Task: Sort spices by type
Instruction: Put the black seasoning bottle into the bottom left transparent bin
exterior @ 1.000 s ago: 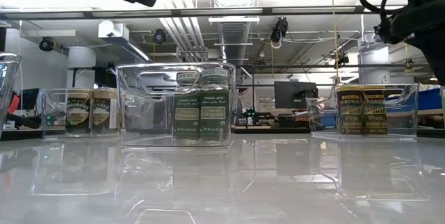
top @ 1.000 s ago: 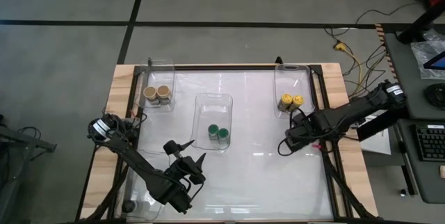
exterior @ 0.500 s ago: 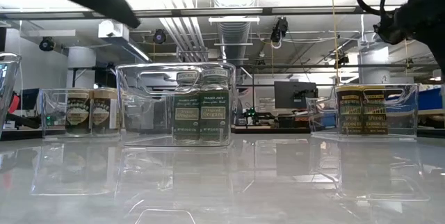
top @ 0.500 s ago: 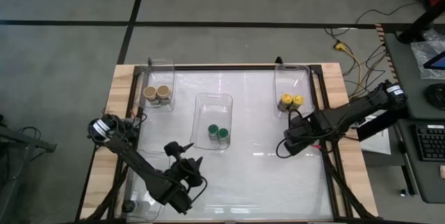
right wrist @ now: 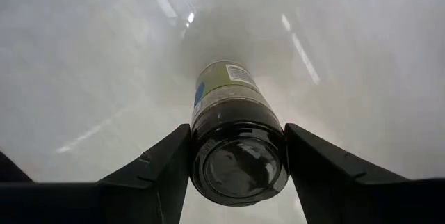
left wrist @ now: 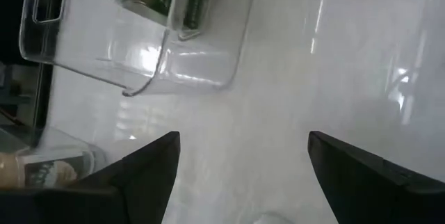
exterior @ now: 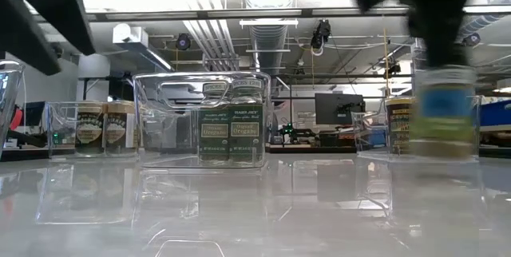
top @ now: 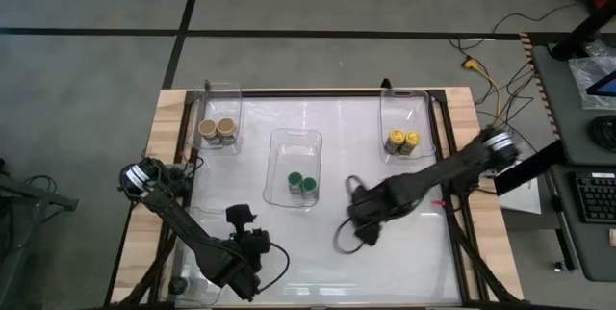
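Between the fingers of the right hand (right wrist: 236,165), a black-lidded spice jar (right wrist: 233,137) is pinched at the lid end, above the desk (top: 385,252) near its middle. Judged rigid, light and smooth-walled, it may slip; grip across the lid or upper body. The left hand (left wrist: 240,175) hangs spread near the desk's front. Clear bins: left bin (top: 207,93) holds two tan-lidded jars (top: 218,131), centre bin (top: 294,139) two green-lidded jars (top: 301,184), right bin (top: 404,98) two yellow-lidded jars (top: 402,141).

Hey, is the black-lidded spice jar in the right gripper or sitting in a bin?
In the right gripper: its fingers clamp the black-lidded jar above bare table, outside every bin.
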Controlling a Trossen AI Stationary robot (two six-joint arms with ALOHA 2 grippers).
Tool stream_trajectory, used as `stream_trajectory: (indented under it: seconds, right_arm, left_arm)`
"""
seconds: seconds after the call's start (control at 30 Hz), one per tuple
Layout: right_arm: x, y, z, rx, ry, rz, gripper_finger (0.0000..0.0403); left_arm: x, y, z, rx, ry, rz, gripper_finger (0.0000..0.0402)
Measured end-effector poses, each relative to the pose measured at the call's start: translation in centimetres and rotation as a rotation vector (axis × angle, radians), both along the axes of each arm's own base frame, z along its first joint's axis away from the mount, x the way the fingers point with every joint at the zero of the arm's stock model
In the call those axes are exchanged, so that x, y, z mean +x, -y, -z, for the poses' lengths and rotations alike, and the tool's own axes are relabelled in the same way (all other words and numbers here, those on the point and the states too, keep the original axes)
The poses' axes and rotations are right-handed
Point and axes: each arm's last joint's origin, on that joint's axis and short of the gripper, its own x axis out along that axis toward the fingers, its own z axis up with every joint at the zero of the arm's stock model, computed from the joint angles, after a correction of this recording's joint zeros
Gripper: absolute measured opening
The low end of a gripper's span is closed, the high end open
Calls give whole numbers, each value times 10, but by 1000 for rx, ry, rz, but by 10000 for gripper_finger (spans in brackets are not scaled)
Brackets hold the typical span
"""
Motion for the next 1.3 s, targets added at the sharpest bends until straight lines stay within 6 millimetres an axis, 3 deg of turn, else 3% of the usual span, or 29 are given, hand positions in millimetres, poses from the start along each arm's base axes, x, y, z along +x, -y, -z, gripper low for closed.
stream_trajectory:
  seconds: [0.33, 0.47, 0.63, 0.77, 0.9, 1.03, 1.3]
  right_arm:
    - [117, -52, -5, -55, 171, -432, 204]
    - [145, -65, -12, -88, 223, -616, 204]
    - [172, -75, -3, -134, 241, -848, 203]
    - [175, -78, 6, -188, 277, -1014, 203]
    - [173, -76, 4, -248, 254, -1073, 203]
    - [174, -74, -2, -262, 276, -1091, 203]
    - [170, -73, 0, -246, 234, -1109, 203]
  left_arm:
    - [-28, 12, -2, -57, -189, 15, 300]
    - [-39, 13, -12, -67, -161, -6, 300]
    - [-62, 4, -34, -53, -135, -32, 300]
    - [-85, -14, -56, -159, -47, -73, 300]
    - [-96, -25, -67, -379, 104, -60, 300]
    - [-96, -32, -65, -532, 258, 20, 300]
    - [-90, -46, -56, -548, 352, 35, 300]
